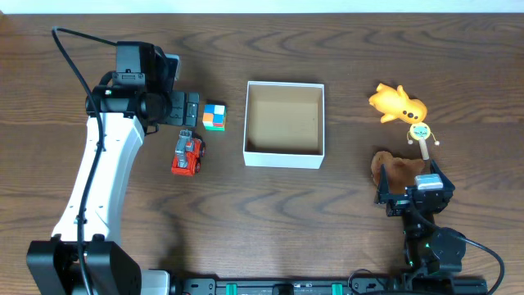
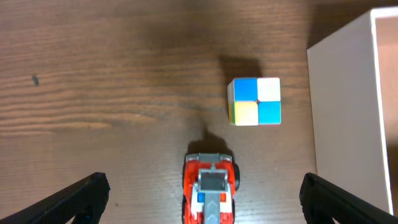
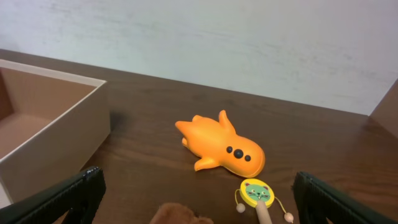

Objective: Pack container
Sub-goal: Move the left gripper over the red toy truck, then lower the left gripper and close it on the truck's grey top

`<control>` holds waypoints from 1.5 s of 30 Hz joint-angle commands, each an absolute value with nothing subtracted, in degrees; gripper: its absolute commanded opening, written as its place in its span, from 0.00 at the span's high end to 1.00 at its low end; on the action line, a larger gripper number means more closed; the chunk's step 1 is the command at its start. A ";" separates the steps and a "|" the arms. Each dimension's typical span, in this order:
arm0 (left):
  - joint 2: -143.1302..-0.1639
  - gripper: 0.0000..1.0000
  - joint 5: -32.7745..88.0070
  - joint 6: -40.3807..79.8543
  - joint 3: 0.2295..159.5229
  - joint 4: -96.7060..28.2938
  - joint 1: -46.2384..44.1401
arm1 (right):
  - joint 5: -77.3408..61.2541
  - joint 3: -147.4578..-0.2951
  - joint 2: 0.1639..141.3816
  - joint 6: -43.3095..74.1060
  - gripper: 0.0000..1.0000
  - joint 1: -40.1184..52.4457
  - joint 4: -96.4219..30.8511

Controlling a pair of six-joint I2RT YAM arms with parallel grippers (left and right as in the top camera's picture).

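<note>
The container [image 1: 282, 158], a square white-walled box with a bare brown inside, sits mid-table; its wall shows in the left wrist view [image 2: 348, 106] and the right wrist view [image 3: 56, 143]. Left of it lie a red toy truck [image 1: 187, 154] [image 2: 211, 186] and a coloured cube [image 1: 214, 116] [image 2: 255, 101]. My left gripper [image 1: 190, 111] [image 2: 208, 202] hangs open above the truck, fingers wide on either side, touching nothing. My right gripper [image 1: 413, 190] [image 3: 202, 202] is open and empty, near a brown furry toy [image 1: 399, 170] [image 3: 177, 214].
An orange plush creature [image 1: 398, 103] [image 3: 222, 147] lies at the right, with a cat-face rattle drum [image 1: 422, 133] [image 3: 256, 193] just in front of it. A pale wall stands beyond the table's far edge in the right wrist view.
</note>
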State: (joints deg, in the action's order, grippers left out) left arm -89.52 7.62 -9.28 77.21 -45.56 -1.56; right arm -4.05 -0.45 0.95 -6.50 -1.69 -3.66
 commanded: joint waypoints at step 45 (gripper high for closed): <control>-90.67 0.02 8.60 -9.80 52.77 -26.96 -1.37 | -3.86 -0.32 0.64 -6.90 0.01 -1.43 -3.88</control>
State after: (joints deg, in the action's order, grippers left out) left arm -90.17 8.64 -9.28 54.46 -27.77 -1.56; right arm -4.05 -0.45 0.95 -6.50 -1.69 -3.66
